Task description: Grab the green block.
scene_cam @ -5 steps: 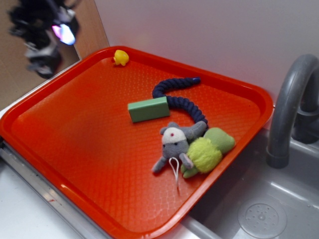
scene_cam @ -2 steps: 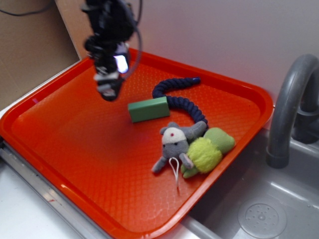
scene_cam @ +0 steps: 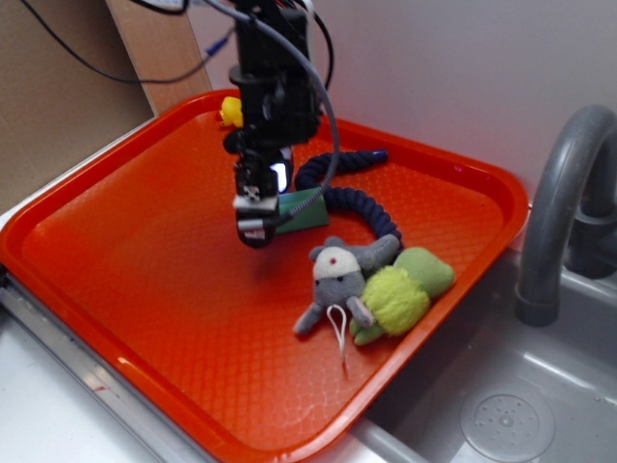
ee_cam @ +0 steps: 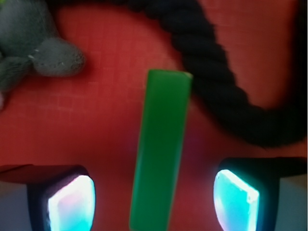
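Green block (ee_cam: 161, 149): lying flat on the red tray (scene_cam: 145, 280), its long axis running up the wrist view, its near end sitting between the two fingers.
Gripper (scene_cam: 258, 214): standing wide open and holding nothing; the lit pads (ee_cam: 72, 202) are showing a clear gap on either side of the block.
What is changing: a second ago the arm was blurring past the tray's far left corner and the block lay in full view; now the gripper is hanging right over it, hiding its left part in the exterior view.
Meaning for the task: the approach is looking nearly finished; lowering and closing seem to be what remains.
Neighbours: the dark blue rope (ee_cam: 226, 86) is curving just beside the block's right side, and the grey plush mouse (scene_cam: 337, 275) is lying near, so a finger may be catching rope.
Further out: the lime plush toy (scene_cam: 400, 294) is resting against the mouse, and the yellow duck (scene_cam: 229, 111) is sitting at the far corner.
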Tool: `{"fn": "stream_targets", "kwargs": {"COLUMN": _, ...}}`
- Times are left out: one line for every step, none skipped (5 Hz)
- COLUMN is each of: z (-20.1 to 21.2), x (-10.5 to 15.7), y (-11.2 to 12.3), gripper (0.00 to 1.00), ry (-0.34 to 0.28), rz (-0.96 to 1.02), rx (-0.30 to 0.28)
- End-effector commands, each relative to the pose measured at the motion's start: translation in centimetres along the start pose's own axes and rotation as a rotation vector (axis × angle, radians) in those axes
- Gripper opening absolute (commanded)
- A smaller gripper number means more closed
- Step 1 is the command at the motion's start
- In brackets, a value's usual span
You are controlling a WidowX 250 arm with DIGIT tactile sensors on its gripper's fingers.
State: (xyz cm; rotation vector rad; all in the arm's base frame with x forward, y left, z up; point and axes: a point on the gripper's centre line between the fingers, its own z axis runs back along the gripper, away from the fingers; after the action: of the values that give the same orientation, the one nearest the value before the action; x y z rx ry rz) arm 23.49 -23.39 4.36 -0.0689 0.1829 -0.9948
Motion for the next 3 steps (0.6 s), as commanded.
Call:
{"fn": "stream_targets", "kwargs": {"z": 0.6, "x": 0.2, "y": -1.8, "gripper": 0.0, "ry": 0.027, "rz": 0.018, "rx": 0.068}}
{"fn": "stream_targets", "kwargs": {"z": 2.7, "x": -1.1, "y": -2.0, "gripper": 0.0, "ry": -0.01, "rz": 0.097, "rx": 0.122}}
{"fn": "stream_targets", "kwargs": {"z": 6.9, "x": -4.2, "y": -1.4, "gripper": 0.0, "ry": -0.104, "rz": 0.247, "rx": 0.174}}
